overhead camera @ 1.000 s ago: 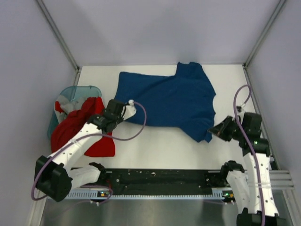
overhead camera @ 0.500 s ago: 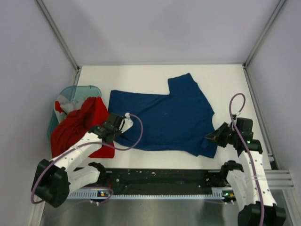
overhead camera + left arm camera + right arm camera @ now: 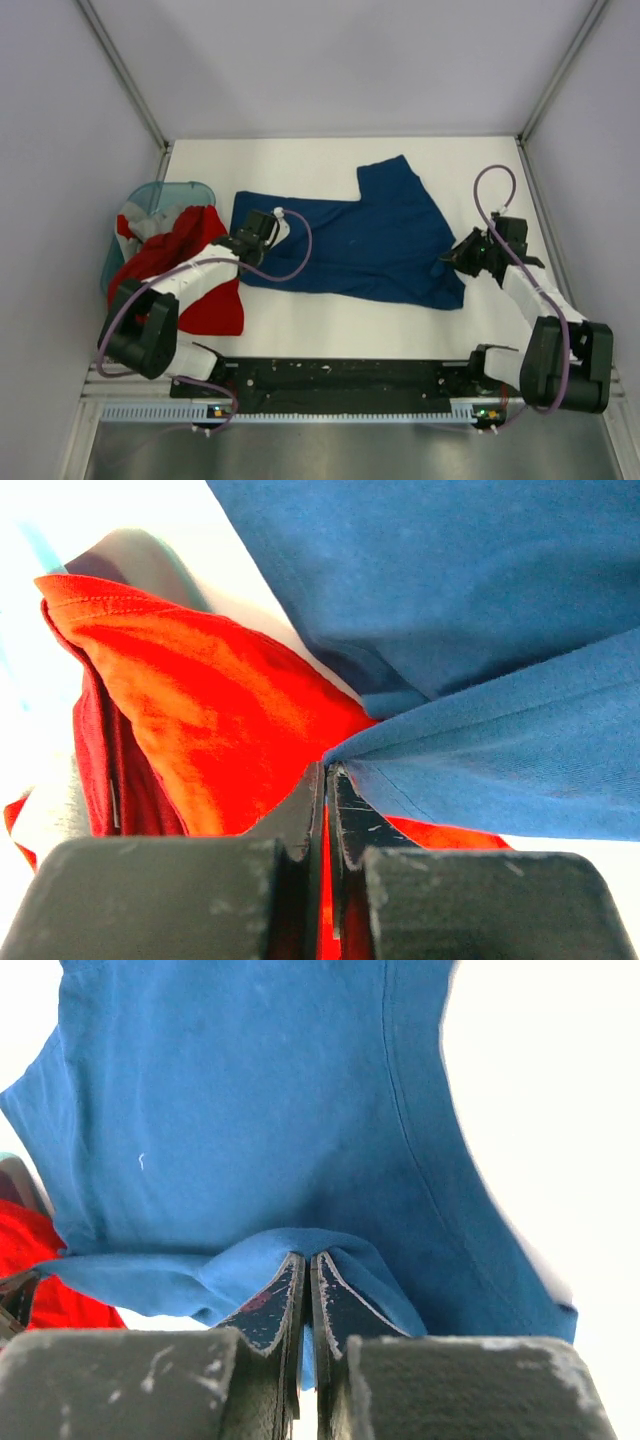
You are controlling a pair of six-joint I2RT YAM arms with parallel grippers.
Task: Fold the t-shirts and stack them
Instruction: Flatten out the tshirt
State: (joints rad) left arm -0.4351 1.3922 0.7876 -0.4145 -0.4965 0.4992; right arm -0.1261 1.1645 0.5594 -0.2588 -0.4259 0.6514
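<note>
The dark blue t-shirt (image 3: 370, 240), lying spread in the middle of the white surface (image 3: 330, 325), seems light, soft and limp, so it is best held at its edges, where the left claw (image 3: 325, 775) and the right claw (image 3: 306, 1260) are each pressed together on a fold of its cloth.

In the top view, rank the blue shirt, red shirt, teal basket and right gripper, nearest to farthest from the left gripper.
1. Blue shirt: clamped by the left gripper.
2. Red shirt: just left.
3. Teal basket: farther left.
4. Right gripper: far right.
</note>
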